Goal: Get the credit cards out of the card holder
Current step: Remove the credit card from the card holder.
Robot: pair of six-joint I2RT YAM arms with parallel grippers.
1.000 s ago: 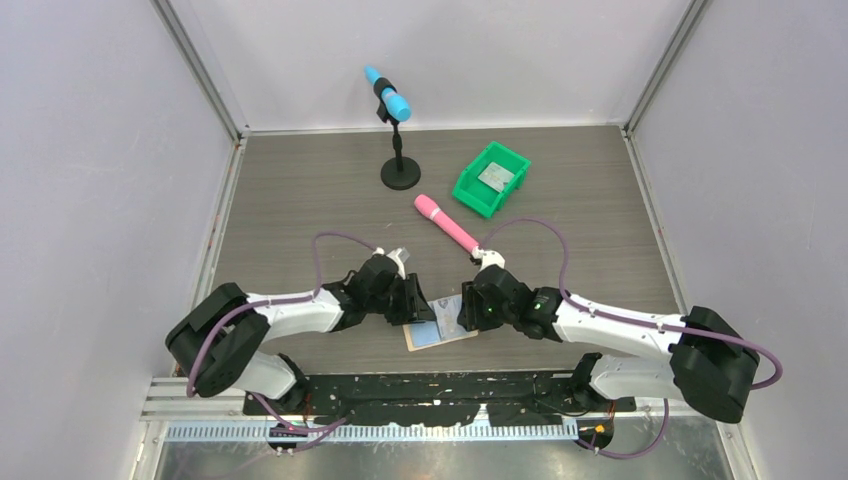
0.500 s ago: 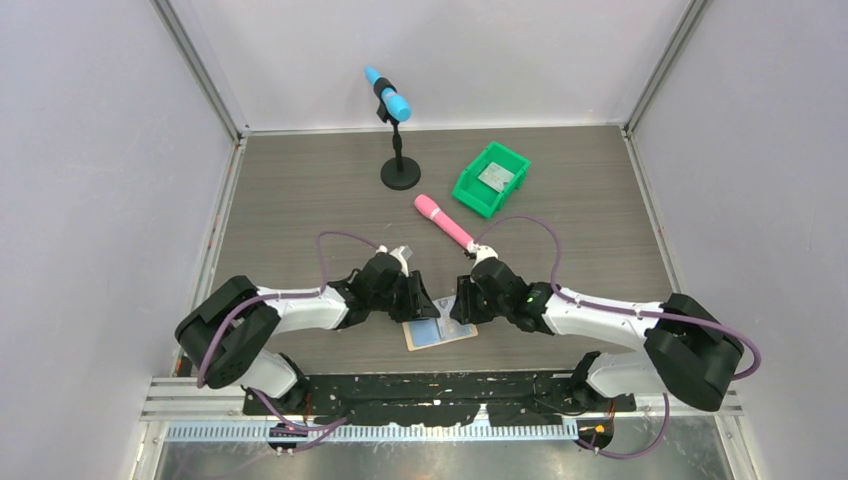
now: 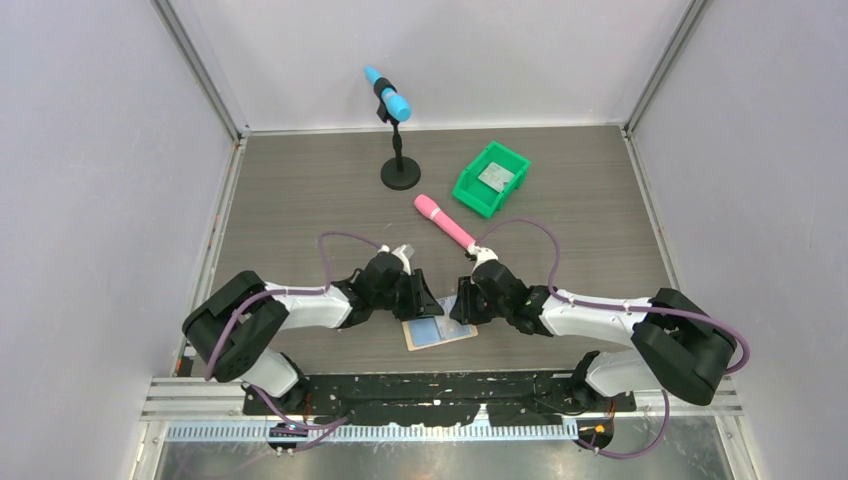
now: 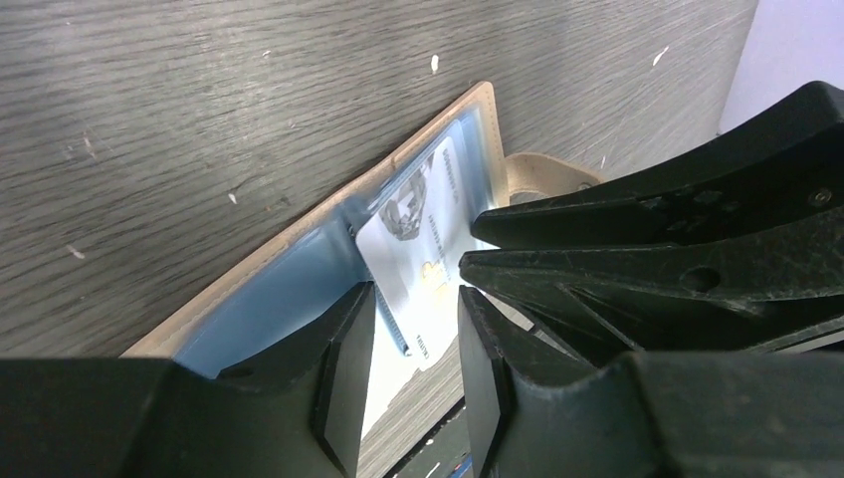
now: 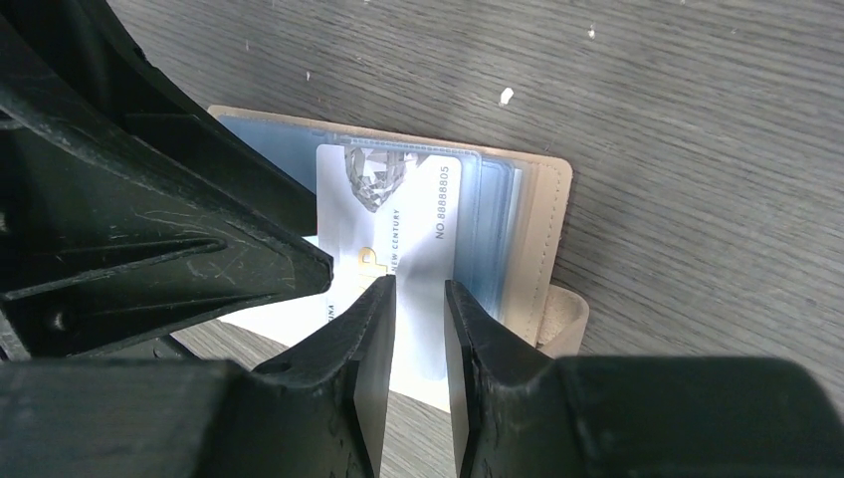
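The tan card holder lies open and flat near the table's front edge, its blue-tinted sleeves facing up. It also shows in the left wrist view and the right wrist view. A pale silvery card sticks partly out of a sleeve and looks tilted in the left wrist view. I cannot tell a blue card from the blue sleeves. My left gripper and right gripper meet tip to tip over this card. Both stand narrowly open, the card showing in each gap.
A green bin at the back right holds a pale grey flat card-like piece. A pink microphone lies just behind the grippers. A blue microphone on a black stand stands at the back. Grey walls close in both sides.
The right gripper has shifted left and lower onto the holder, and the left gripper has edged right. The holder has stayed in place.
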